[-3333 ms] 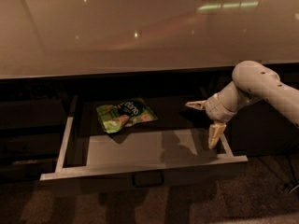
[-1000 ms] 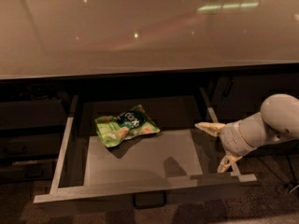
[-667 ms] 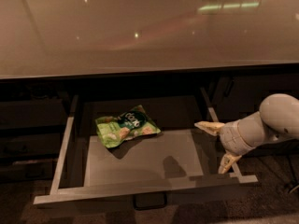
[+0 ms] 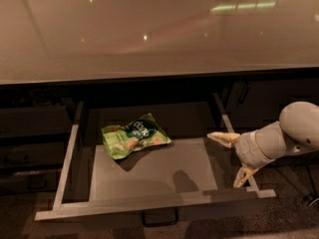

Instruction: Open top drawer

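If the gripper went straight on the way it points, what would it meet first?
Likely the bare floor of the top drawer: the open gripper by its right rail points mostly down and somewhat left. The green snack bag lies farther back; depth is unclear.

Top drawer (image 4: 144, 176): we are finding its rear sunk in shadow beneath the counter (image 4: 149, 34).
Gripper (image 4: 233, 157): we are seeing it spread-fingered over the drawer's right rail, covering a stretch of it.
Arm (image 4: 294, 128): we are losing it past the right edge.
Snack bag (image 4: 135, 136): we are failing to read its small print.
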You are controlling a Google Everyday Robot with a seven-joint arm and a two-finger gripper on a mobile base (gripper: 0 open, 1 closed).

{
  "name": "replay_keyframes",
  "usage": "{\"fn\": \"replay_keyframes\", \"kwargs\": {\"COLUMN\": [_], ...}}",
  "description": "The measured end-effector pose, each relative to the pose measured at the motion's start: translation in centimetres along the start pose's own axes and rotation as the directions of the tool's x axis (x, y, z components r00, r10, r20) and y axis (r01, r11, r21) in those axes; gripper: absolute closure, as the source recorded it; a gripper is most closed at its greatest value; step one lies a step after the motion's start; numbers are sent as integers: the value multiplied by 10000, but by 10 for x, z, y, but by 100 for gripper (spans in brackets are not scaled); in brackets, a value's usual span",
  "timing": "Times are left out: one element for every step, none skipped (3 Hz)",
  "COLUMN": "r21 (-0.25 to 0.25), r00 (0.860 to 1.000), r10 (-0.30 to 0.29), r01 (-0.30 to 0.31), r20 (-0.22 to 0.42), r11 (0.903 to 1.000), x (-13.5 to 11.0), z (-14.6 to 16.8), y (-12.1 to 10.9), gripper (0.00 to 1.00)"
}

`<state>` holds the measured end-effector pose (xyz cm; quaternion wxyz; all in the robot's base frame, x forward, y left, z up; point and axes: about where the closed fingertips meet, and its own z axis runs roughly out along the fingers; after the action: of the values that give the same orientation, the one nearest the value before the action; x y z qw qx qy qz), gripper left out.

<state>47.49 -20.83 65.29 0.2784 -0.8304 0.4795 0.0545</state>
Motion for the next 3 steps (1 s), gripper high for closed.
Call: {"fn": "replay_keyframes", "kwargs": {"r21": [-10, -22, -33], "r00": [9999, 9998, 9997], "r10": [-82, -118, -140], "r01": [82, 118, 141], "r20": [98, 153, 199], "r11": [10000, 9999, 9999], "x": [-4, -6, -9], "z": [-2, -2, -3], "y": [5, 10, 15], "gripper": [0, 0, 0]}}
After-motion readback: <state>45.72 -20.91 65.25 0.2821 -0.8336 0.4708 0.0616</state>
